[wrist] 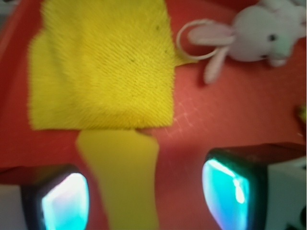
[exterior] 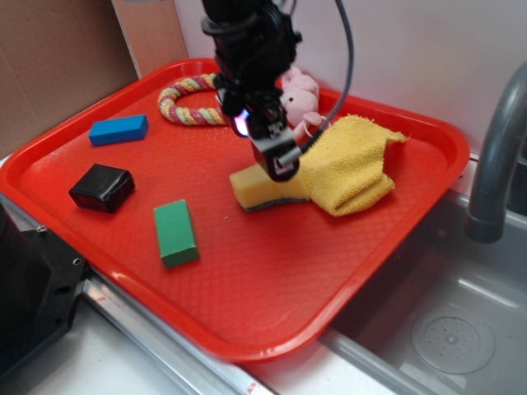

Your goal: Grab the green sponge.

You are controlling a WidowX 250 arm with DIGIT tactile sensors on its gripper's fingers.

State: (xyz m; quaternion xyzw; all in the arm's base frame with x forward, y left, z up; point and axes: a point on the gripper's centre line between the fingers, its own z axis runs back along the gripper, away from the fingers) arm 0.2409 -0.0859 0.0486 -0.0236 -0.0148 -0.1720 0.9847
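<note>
The green sponge is yellow foam with a dark scouring layer underneath. It lies on the red tray, its far end tucked under the yellow terry cloth. In the wrist view the sponge lies lengthwise between my two fingers, closer to the left one, with a gap to each. My gripper is directly above the sponge, low over it, and open. In the wrist view the gripper straddles the sponge.
A pink plush bunny and a coloured rope ring lie behind the gripper. A solid green block, a black box and a blue block lie to the left. A sink and grey faucet stand to the right.
</note>
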